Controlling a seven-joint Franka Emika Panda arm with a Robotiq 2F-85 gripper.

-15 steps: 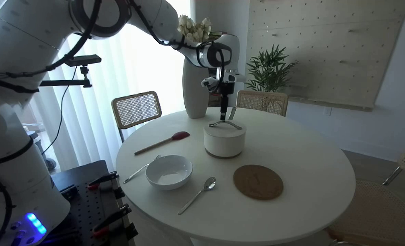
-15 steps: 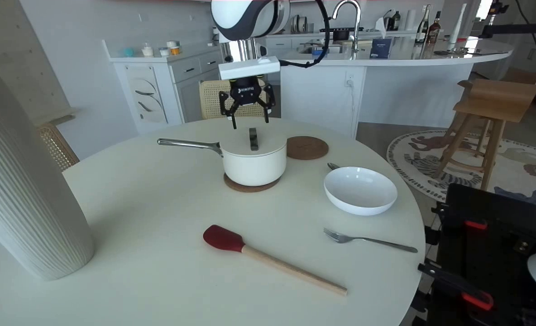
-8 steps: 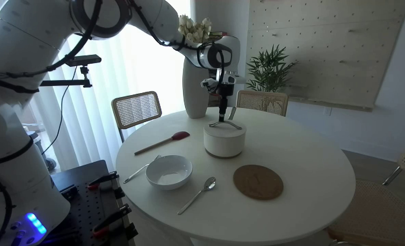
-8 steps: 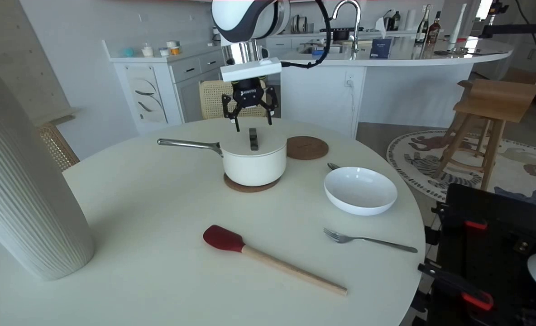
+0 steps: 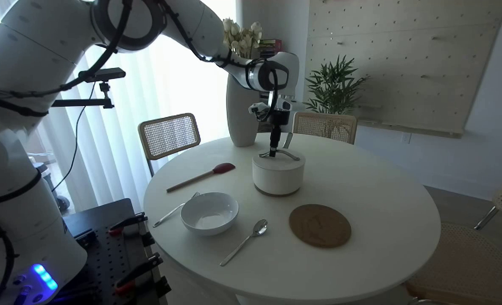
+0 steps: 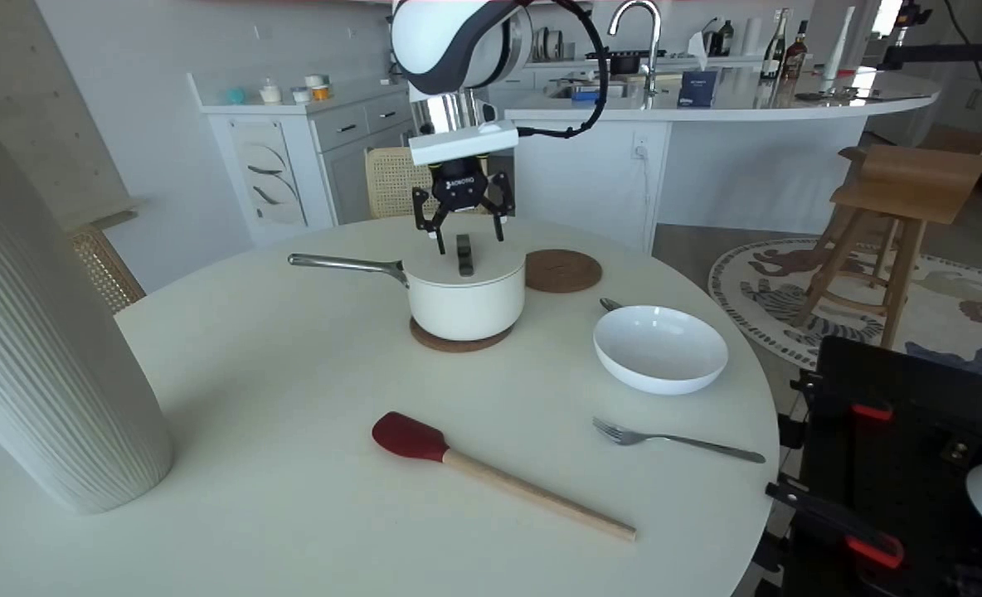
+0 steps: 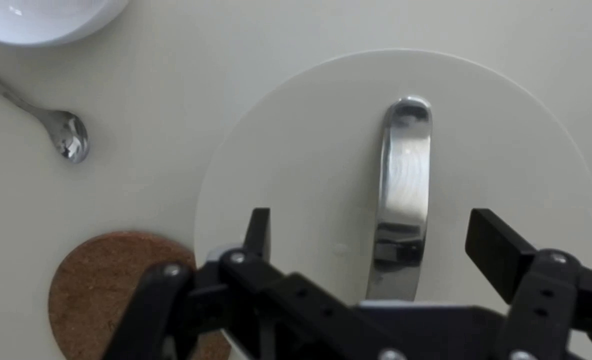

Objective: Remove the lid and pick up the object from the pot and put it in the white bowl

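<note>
"Fingers (image 7: pixel 261 230), standing well apart: you are poising the two dark pads (image 7: pixel 496 250) on opposite sides of the arched metal handle (image 7: pixel 406 175), and the wrist view is showing neither one touching it."

"And what are you changing at this moment?"

"Height, chiefly. Compared with a second ago, you are bringing the gripper (image 6: pixel 470 245) lower in both exterior views, its spread staying the same. The white lid (image 7: pixel 316 170) is sitting level on the white saucepan (image 6: pixel 464 311), which is resting on a round cork trivet (image 6: pixel 462 347); neither lid nor pan is shifting."

"Where is the object you are seeking?"

"No view is showing it; presumably it is lying inside the saucepan, under the lid. Its destination, the white bowl (image 6: pixel 661 352), is standing well apart from the pan, with a metal spoon (image 5: pixel 258 228) lying near it."

"What is your descent meaning for the task?"

"You are probably completing the approach to the first step, lid removal; nothing is being lifted yet. The handle is appearing nearer the pad at the right of the wrist view, so you may be needing a slight sideways centring before squeezing. Otherwise, one pad could be pushing the handle first and sliding the lid across the rim. Whether the fingers are reaching low enough, these views are not showing."
</note>
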